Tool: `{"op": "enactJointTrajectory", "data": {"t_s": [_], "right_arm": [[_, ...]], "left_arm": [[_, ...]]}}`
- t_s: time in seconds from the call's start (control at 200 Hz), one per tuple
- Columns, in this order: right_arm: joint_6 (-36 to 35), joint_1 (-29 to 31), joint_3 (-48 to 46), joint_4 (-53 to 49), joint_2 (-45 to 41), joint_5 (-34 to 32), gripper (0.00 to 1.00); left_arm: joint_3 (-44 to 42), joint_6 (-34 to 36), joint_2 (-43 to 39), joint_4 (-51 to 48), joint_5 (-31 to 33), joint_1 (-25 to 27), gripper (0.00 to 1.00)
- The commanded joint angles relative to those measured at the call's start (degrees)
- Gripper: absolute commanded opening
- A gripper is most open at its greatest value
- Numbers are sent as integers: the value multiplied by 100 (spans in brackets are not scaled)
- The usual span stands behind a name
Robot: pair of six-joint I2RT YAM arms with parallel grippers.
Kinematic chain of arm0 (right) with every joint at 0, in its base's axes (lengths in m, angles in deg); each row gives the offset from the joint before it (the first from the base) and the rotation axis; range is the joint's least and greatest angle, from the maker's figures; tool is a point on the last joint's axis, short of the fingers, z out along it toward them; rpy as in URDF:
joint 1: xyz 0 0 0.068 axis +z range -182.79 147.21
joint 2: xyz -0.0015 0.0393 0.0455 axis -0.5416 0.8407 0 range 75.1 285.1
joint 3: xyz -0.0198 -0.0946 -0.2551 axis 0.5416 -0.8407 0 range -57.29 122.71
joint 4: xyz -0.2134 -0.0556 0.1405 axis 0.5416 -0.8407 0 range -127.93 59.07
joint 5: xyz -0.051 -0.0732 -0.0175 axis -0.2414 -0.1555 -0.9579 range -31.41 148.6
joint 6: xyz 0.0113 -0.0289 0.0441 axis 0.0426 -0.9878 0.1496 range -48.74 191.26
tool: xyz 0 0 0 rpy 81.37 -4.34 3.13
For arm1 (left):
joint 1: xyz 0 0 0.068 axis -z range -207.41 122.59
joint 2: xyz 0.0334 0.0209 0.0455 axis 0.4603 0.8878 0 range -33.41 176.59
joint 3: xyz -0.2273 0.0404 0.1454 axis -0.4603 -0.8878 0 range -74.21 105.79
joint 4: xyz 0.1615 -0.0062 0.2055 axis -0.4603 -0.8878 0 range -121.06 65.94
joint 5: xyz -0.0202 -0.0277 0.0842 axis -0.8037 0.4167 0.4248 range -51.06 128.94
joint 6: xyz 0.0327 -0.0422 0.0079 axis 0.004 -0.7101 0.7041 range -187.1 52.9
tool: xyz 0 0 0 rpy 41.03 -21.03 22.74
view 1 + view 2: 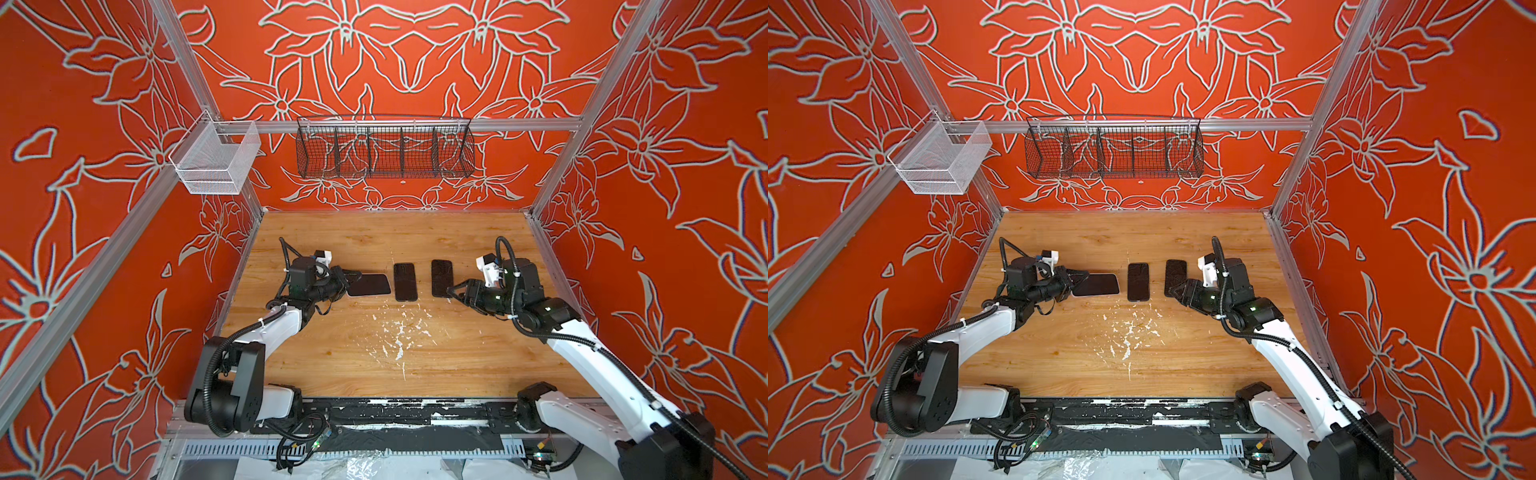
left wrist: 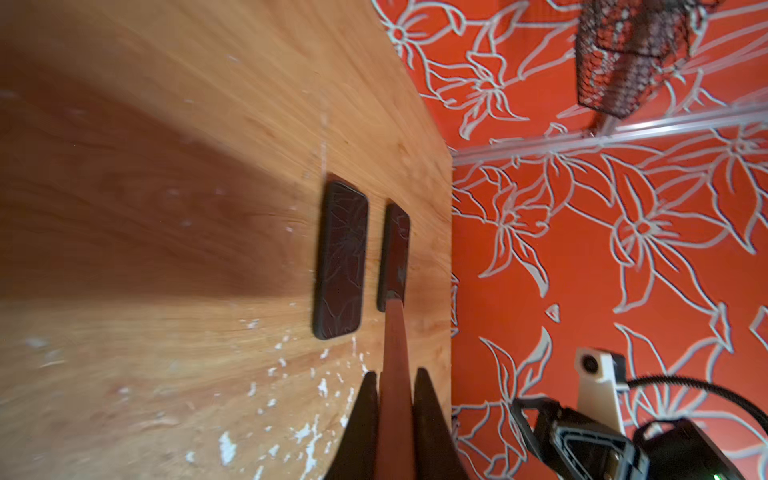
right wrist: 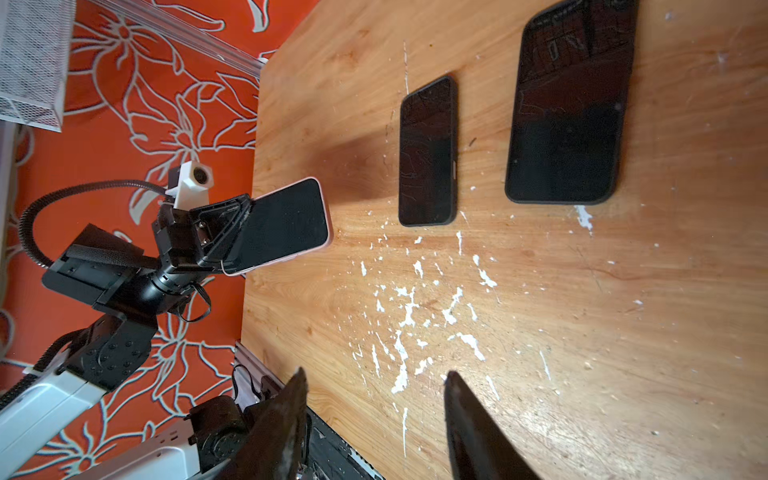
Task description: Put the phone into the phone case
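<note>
The left fingers (image 1: 353, 281) are clenched on one end of the phone (image 1: 371, 285), held well above the desk (image 1: 374, 232) at 9 o'clock of centre. Its long axis runs 9 to 3, free end toward 3, dark face up. The centre slab (image 1: 405, 281) and right slab (image 1: 441, 276) lie flat, long axes 12 to 6; which is the case I cannot tell. The right fingers (image 1: 451, 292), spread and gripping nothing, sit at the right slab's 6 o'clock end. At 12 hangs a basket (image 1: 384, 153), at 10 a bin (image 1: 216, 160); only wall pattern shows through both.
</note>
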Motion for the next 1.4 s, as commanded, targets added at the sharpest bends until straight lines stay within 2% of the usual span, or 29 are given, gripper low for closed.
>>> {"op": "enactJointTrajectory", "data": {"t_s": [0.0, 0.13, 0.295, 0.46, 0.51, 0.711, 0.911, 1.016, 1.156, 1.291, 1.396], "right_arm": [[-157, -9, -53, 4, 56, -81, 53], [-144, -11, -63, 77, 156, -10, 53], [-138, -9, -76, 114, 202, 34, 53], [-154, -9, -96, 115, 197, 1, 53], [-148, -9, -90, 131, 232, 16, 53], [-104, -9, -94, 225, 281, 61, 53], [-241, -12, -4, -20, 165, -62, 53], [-490, -15, 121, -360, 85, -418, 54], [-740, -33, 275, -653, 54, -906, 54], [-863, -53, 375, -713, 11, -1161, 54], [-1049, -91, 424, -793, -32, -1654, 55]], "left_arm": [[-91, -138, 1, 510, 521, -21, 5], [53, -224, 762, 1110, 224, -47, 6], [124, -633, 1807, 2387, -136, -100, 6], [249, -484, 2148, 2360, 101, -109, 8], [283, -399, 2188, 2286, 159, -110, 12], [472, 118, 2264, 1732, 527, -109, 50], [590, 457, 2081, 1152, 850, -122, 72], [773, 908, 1548, 155, 1352, -117, 83], [1208, 1551, 986, -1107, 2033, -124, 94], [1649, 1981, 616, -1974, 2416, -137, 95], [1972, 2274, 214, -2727, 2930, -135, 95]]}}
